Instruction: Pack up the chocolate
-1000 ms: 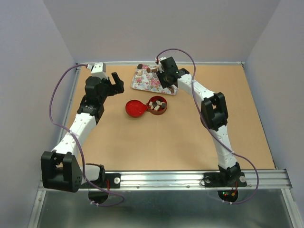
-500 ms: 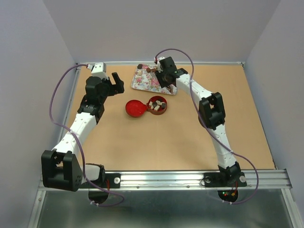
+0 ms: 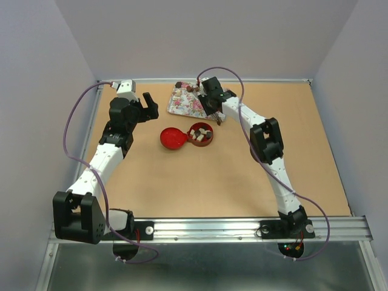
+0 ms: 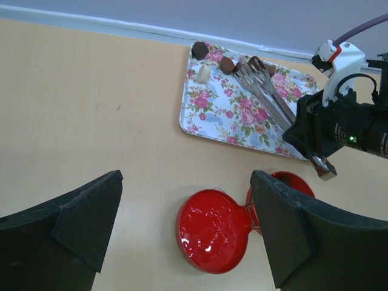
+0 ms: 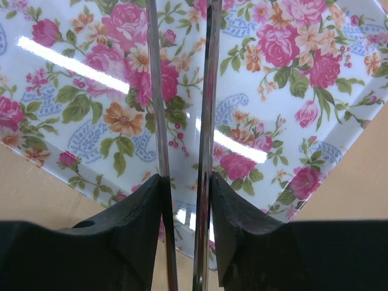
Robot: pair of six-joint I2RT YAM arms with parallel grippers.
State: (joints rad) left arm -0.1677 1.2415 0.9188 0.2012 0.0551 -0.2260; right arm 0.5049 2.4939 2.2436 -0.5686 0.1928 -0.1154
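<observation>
Several chocolate pieces (image 3: 199, 132) lie in the open round red tin (image 3: 207, 140). A few more, a dark one (image 4: 200, 50), a cream one (image 4: 204, 73) and a brown one (image 4: 227, 64), lie at the far end of the flowered tray (image 4: 224, 112). My right gripper (image 3: 210, 104) is shut on the long metal tongs (image 4: 267, 97), seen in its wrist view (image 5: 185, 194) with the tong arms (image 5: 155, 91) over the tray. The tong tips lie among the far pieces. Whether they hold one I cannot tell. My left gripper (image 4: 185, 182) is open and empty above the tin's lid (image 4: 212, 230).
The tin's hinged lid (image 3: 171, 138) lies open to the left of its base, on the brown table. The tray (image 3: 182, 103) sits near the back wall. The left arm hovers left of the tray (image 3: 147, 104).
My right gripper has moved a little down over the tray with the tongs. The left arm has not moved.
</observation>
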